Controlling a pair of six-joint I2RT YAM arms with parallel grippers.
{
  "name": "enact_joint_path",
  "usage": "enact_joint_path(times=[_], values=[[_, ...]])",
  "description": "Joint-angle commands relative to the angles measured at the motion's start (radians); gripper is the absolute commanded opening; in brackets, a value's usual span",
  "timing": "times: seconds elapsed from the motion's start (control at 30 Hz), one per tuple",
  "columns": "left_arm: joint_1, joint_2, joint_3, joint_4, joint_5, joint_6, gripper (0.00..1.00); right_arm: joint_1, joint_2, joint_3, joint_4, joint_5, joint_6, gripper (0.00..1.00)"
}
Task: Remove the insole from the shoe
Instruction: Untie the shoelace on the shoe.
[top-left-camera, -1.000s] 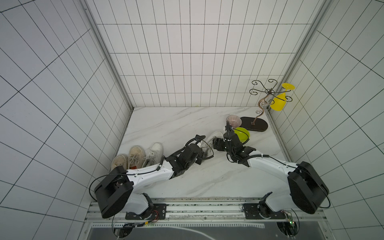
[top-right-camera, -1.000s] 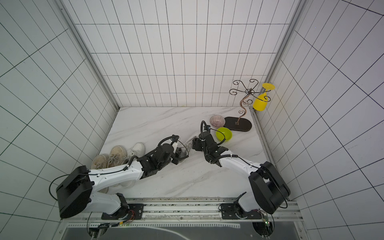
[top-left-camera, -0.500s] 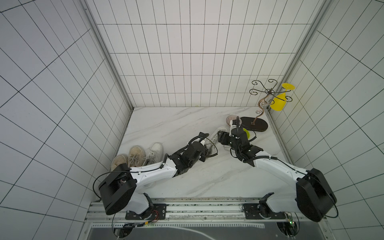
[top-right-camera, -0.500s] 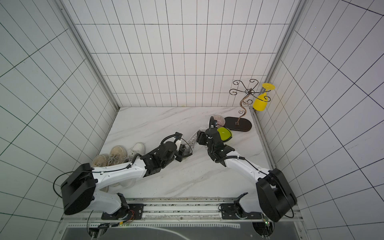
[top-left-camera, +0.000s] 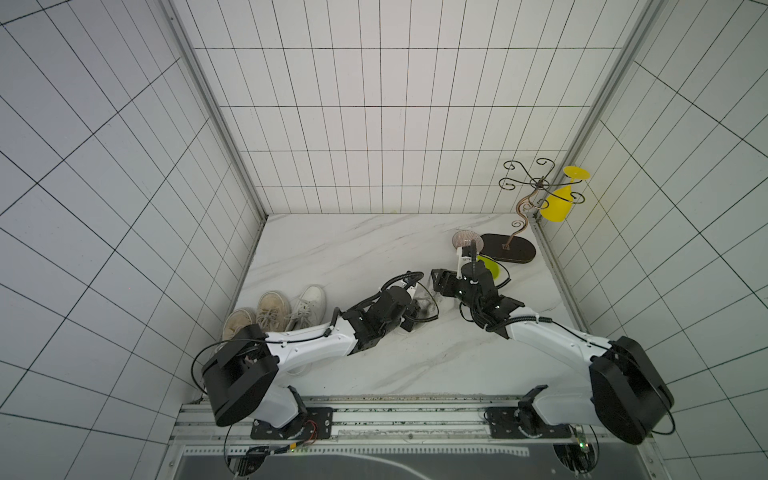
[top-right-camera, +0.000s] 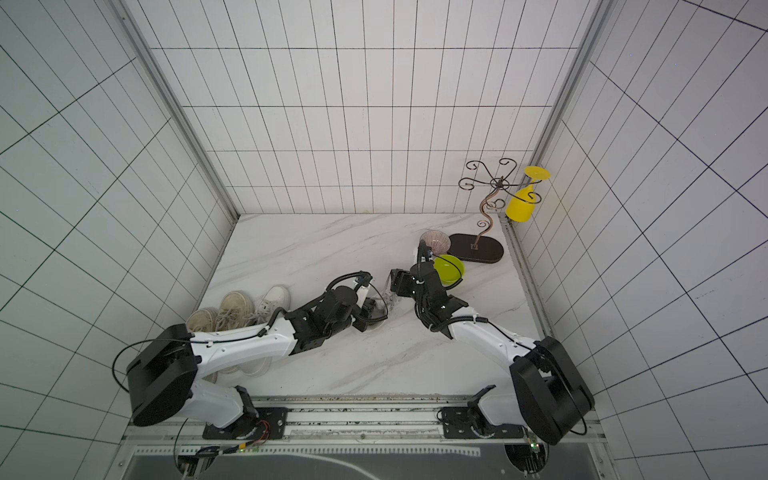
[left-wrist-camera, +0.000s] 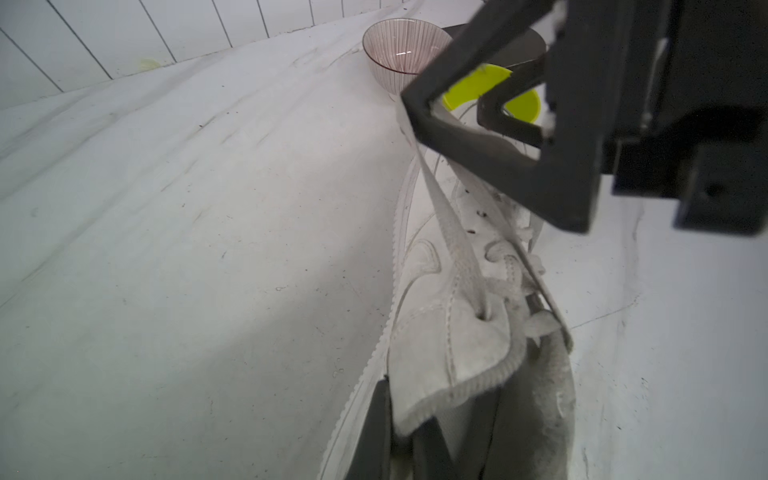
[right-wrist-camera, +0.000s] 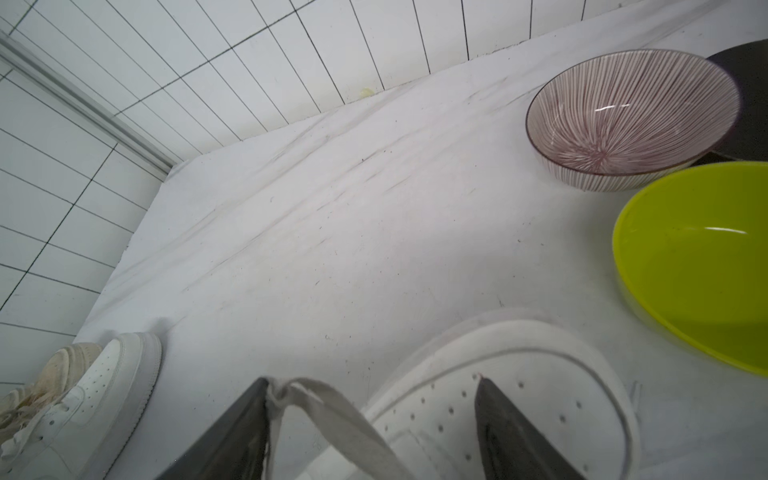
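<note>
A white shoe (top-left-camera: 424, 303) (top-right-camera: 381, 302) lies on the marble table (top-left-camera: 332, 257) between my two grippers. My left gripper (top-left-camera: 410, 315) (left-wrist-camera: 405, 409) is shut on the shoe (left-wrist-camera: 432, 332) at its collar edge, one finger outside the wall and one inside. My right gripper (top-left-camera: 440, 280) (right-wrist-camera: 372, 382) (left-wrist-camera: 451, 108) stands open above the perforated toe (right-wrist-camera: 519, 374). A flat shoelace (right-wrist-camera: 332, 409) (left-wrist-camera: 453, 232) is looped over one of its fingers (right-wrist-camera: 249, 415) and runs taut to an eyelet. The insole is hidden inside the shoe.
A striped bowl (top-left-camera: 465, 239) (right-wrist-camera: 623, 112) and a lime-green bowl (top-left-camera: 492, 266) (right-wrist-camera: 698, 266) sit just behind the right gripper. A dark oval stand (top-left-camera: 509, 248) carries a hanging yellow glass (top-left-camera: 559, 203). Three more shoes (top-left-camera: 272, 309) lie along the left wall.
Both arms reached slightly farther toward the back right a second ago and are still moving. The left gripper has stayed shut on the shoe; the lace stays hooked on the right finger.
</note>
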Motion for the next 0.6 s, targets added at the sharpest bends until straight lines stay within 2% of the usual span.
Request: enact_joint_path(times=[0.0, 0.1, 0.2, 0.27, 0.43, 0.57], values=[[-0.003, -0.046, 0.015, 0.158, 0.059, 0.021, 0.00, -0.037, 0.026, 0.006, 0.045, -0.002, 0.036, 0.79], [-0.003, -0.039, 0.030, 0.132, 0.052, 0.022, 0.00, -0.048, 0.031, 0.052, -0.012, 0.107, 0.040, 0.85], [-0.002, -0.052, 0.019, 0.141, 0.033, 0.020, 0.00, -0.078, 0.044, 0.107, -0.105, 0.204, 0.029, 0.88], [-0.003, -0.048, 0.019, 0.140, -0.009, 0.011, 0.00, -0.099, 0.040, 0.134, -0.153, 0.181, 0.002, 0.87], [-0.002, -0.027, 0.051, 0.081, -0.058, 0.008, 0.00, -0.042, -0.027, 0.134, -0.257, 0.181, -0.095, 0.87], [-0.002, -0.026, 0.047, 0.084, -0.080, 0.014, 0.00, -0.026, -0.106, 0.102, -0.332, 0.055, -0.095, 0.82]])
